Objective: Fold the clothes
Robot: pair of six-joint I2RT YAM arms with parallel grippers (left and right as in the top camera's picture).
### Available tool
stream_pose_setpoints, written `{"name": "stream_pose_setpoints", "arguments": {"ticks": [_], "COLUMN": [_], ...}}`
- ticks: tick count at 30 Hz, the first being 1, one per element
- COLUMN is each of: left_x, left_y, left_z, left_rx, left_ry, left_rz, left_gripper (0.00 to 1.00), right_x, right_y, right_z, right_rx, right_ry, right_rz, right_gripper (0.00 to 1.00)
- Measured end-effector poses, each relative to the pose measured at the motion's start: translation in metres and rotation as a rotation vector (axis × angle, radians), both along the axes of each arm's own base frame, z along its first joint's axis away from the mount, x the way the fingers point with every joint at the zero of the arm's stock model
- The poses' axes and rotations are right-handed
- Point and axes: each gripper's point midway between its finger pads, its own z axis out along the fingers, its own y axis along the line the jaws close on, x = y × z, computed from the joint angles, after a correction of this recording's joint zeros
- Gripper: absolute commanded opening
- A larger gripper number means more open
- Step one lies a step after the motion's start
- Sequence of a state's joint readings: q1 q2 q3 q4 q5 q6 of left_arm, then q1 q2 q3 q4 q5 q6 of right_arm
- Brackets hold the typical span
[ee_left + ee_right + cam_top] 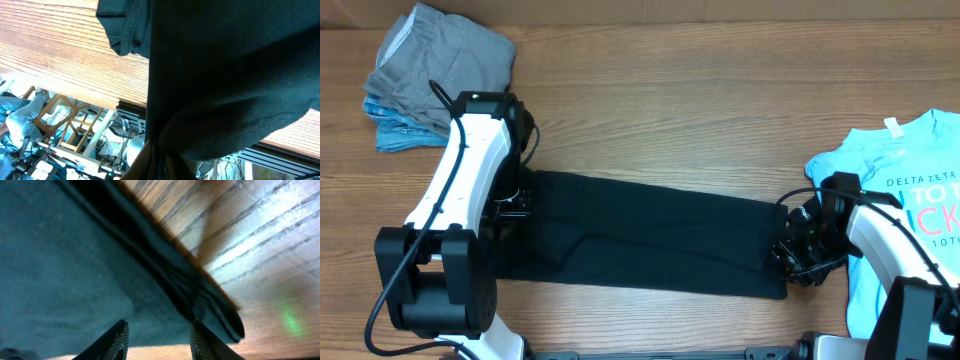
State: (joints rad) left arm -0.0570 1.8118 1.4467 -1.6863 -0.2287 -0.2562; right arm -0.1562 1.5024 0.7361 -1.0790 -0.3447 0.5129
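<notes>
The black T-shirt point(650, 235) lies folded into a long strip across the middle of the table. My left gripper point(516, 206) is at its left end. In the left wrist view the jaws point(156, 162) are shut on the black cloth point(225, 75), which drapes from them over the table. My right gripper point(790, 252) is at the strip's right end. In the right wrist view its fingers point(159, 335) are open, just above the layered edge of the black cloth point(75, 270), not pinching it.
A light-blue printed tee point(905, 190) lies at the right edge, beside the right arm. A pile of grey and blue pieces point(435, 65) sits at the back left. Bare wooden table point(670, 110) stretches behind the strip.
</notes>
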Motion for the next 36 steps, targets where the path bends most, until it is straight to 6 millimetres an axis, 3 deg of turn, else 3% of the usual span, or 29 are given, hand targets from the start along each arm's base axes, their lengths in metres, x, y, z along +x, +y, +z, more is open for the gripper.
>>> {"name": "stream_pose_setpoints", "arguments": {"ticks": [11, 20, 25, 30, 36], "left_x": [0.0, 0.0, 0.0, 0.0, 0.001], "left_y": [0.0, 0.0, 0.0, 0.0, 0.0], "left_z": [0.0, 0.0, 0.0, 0.0, 0.0], "left_rx": [0.0, 0.0, 0.0, 0.0, 0.0], "left_ry": [0.0, 0.0, 0.0, 0.0, -0.004], "left_rz": [0.0, 0.0, 0.0, 0.0, 0.0], "left_gripper": [0.1, 0.1, 0.1, 0.1, 0.09], "right_x": [-0.005, -0.012, -0.004, -0.001, -0.005], "right_y": [-0.001, -0.001, -0.003, -0.003, -0.004], "right_z": [-0.013, -0.009, -0.004, -0.004, -0.016], "right_rx": [-0.024, -0.026, -0.026, -0.032, -0.043], "right_ry": [0.021, 0.051, 0.03, 0.024, 0.021], "right_rz": [-0.069, -0.055, -0.044, -0.061, -0.087], "right_gripper": [0.37, 0.36, 0.31, 0.36, 0.31]}}
